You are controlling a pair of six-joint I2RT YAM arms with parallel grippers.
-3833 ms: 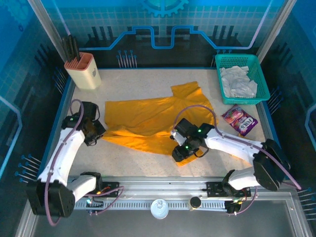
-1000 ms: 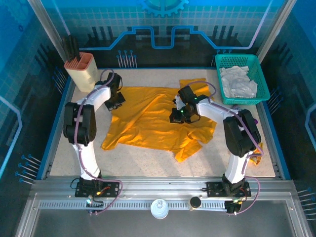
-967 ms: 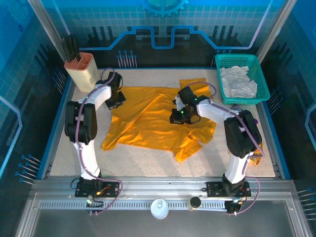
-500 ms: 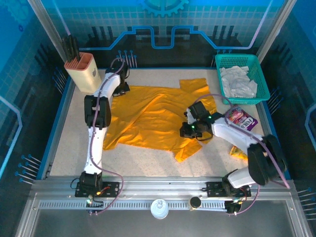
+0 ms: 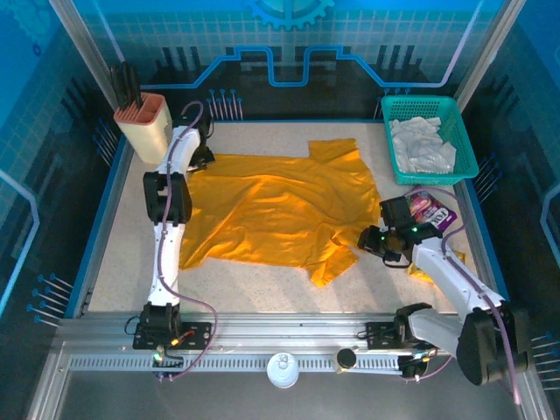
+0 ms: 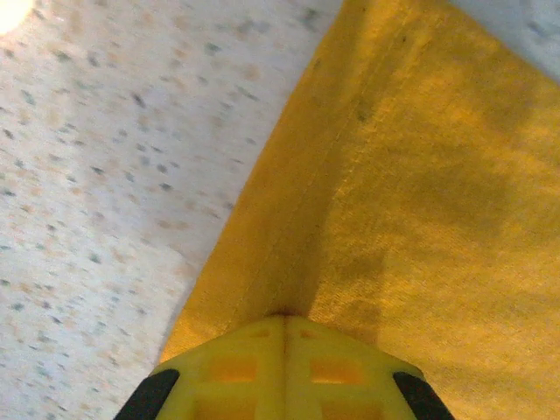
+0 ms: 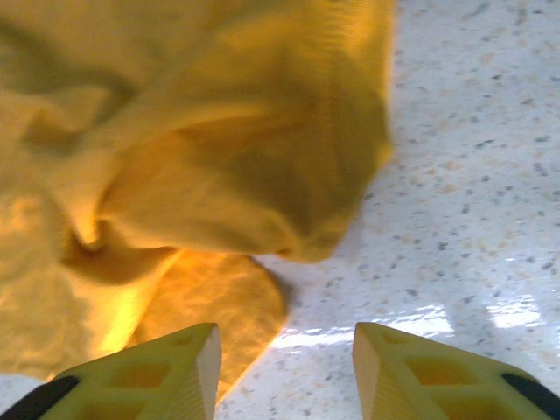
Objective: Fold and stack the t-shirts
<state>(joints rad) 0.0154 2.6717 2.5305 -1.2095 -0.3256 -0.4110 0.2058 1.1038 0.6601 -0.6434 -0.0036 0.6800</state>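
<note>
— How did the left pincer stand?
— Together, clamped on a hem corner of the mustard-orange t-shirt, near the counter's far-left corner, close to the knife block.
— And the right pincer?
— I saw its jaws apart, holding nothing, above bare counter just off the shirt's bunched near-right edge.
— What lay around?
— The purple packet lay by the right edge, just beside my right arm; I couldn't read its print. The pale t-shirt sat crumpled in the green basket at the far-right corner. The orange one lay spread across the counter's middle.
</note>
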